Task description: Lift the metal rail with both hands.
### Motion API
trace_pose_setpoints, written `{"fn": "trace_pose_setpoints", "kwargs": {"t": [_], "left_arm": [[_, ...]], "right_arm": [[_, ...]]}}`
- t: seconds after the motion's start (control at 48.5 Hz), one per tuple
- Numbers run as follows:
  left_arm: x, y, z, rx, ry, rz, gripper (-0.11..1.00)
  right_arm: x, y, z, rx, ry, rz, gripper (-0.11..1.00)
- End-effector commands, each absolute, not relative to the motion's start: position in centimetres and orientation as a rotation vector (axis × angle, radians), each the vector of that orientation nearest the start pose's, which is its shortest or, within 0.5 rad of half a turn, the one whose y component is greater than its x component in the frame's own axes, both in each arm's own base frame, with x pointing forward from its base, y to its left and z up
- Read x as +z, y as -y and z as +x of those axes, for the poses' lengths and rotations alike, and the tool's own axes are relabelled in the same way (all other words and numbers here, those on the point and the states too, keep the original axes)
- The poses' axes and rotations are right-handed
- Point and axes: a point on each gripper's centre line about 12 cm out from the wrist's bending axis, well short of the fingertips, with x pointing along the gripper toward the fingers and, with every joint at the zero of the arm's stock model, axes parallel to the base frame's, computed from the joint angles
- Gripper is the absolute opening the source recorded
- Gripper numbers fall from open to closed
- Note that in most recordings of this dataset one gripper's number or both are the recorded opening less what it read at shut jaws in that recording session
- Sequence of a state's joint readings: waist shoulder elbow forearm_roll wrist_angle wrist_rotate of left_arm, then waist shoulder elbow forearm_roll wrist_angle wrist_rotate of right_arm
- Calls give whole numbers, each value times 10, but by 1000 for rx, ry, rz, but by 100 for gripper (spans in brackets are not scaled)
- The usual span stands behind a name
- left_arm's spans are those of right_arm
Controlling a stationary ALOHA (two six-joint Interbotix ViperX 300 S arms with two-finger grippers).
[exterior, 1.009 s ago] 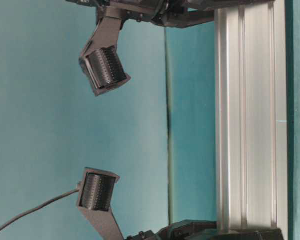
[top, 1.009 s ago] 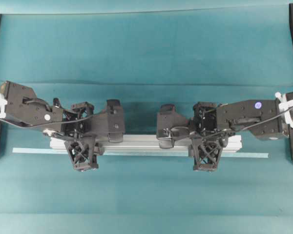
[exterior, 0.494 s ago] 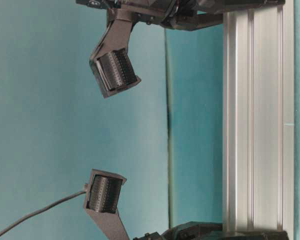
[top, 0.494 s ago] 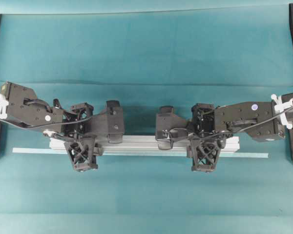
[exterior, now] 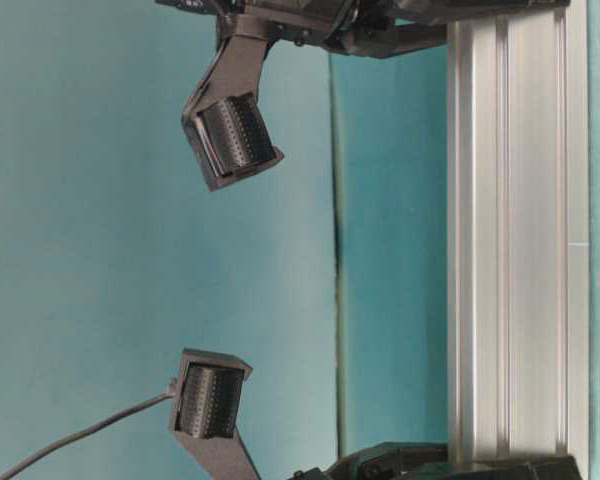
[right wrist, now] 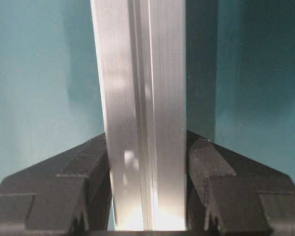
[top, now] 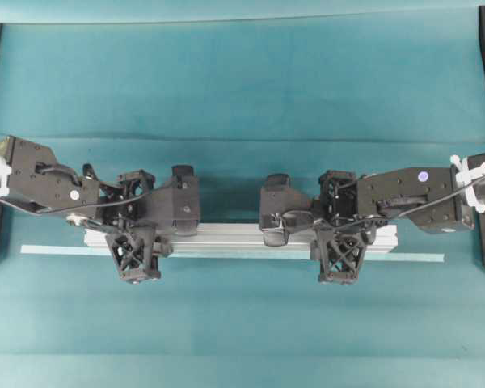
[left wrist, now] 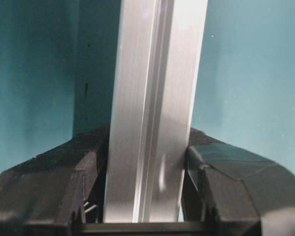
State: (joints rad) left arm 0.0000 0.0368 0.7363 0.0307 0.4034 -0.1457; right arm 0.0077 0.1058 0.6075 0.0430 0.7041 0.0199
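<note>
Left gripper (top: 137,242) and right gripper (top: 339,242) each clamp the metal rail (top: 234,238), fingers pressed against both its sides, above the teal tabletop (top: 242,97)

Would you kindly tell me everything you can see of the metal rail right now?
The rail is a long, straight bar of silver brushed metal with lengthwise grooves and square-cut ends. In the overhead view it runs left to right across the middle of the teal cloth, parallel to a thinner pale strip. The left gripper clamps it near one end and the right gripper near the other; both wrist views show black fingers pressed against its two sides. Nothing else touches it visibly.
</note>
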Motion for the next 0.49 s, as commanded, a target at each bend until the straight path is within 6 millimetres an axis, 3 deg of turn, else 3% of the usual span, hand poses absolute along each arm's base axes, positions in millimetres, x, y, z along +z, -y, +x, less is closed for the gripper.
{"fn": "trace_pose_setpoints", "kwargs": {"t": [0.0, 0.474], "left_arm": [[111, -8, 332, 91, -1152, -100, 37], [110, -8, 332, 81, -1148, -86, 37]], "right_arm": [[99, -8, 330, -7, -1445, 60, 46], [99, -4, 335, -31, -1378, 110, 46]]}}
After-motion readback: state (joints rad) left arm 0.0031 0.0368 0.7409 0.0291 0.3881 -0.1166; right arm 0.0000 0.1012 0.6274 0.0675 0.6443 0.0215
